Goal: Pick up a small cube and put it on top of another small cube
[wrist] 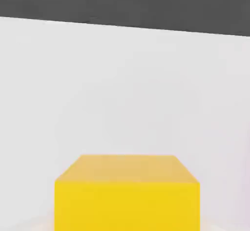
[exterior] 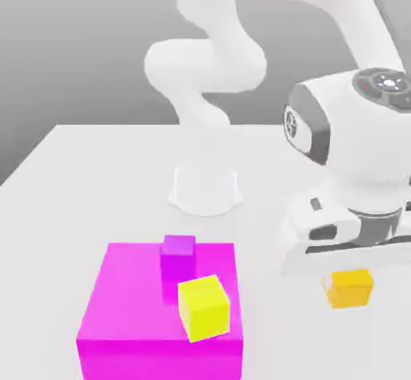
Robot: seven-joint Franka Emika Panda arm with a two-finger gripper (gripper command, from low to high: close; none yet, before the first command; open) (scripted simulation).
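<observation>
See the small orange cube (exterior: 353, 293) at the exterior view's right, directly beneath the robot's hand. Looks plain and smooth, with straight edges and crisp corners, bearing no pattern or mark. Shows warm orange along the upper face and a more golden orange on the face below, with a paler patch at the edge toward the exterior view's left. Appears slightly turned in that view rather than square-on. Looms close in the hand view, showing two faces: one a soft, muted amber, narrowing as a trapezoid away from a straight shared edge; the other a flat, saturated golden yellow. Is held in the gripper (exterior: 347, 283), clamped on the cube from opposite sides. Cannot tell from these angles how far above the white table (exterior: 273, 185) it hangs, if at all.

Stands well apart from the big magenta block (exterior: 120, 298), over at the exterior view's left. See on that block a small purple cube (exterior: 178, 259), set toward the far edge, and nearer, a bright yellow cube (exterior: 204, 308), tilted in outline and overlapping the block's front edge in that view. Cannot tell whether touching the purple one
</observation>
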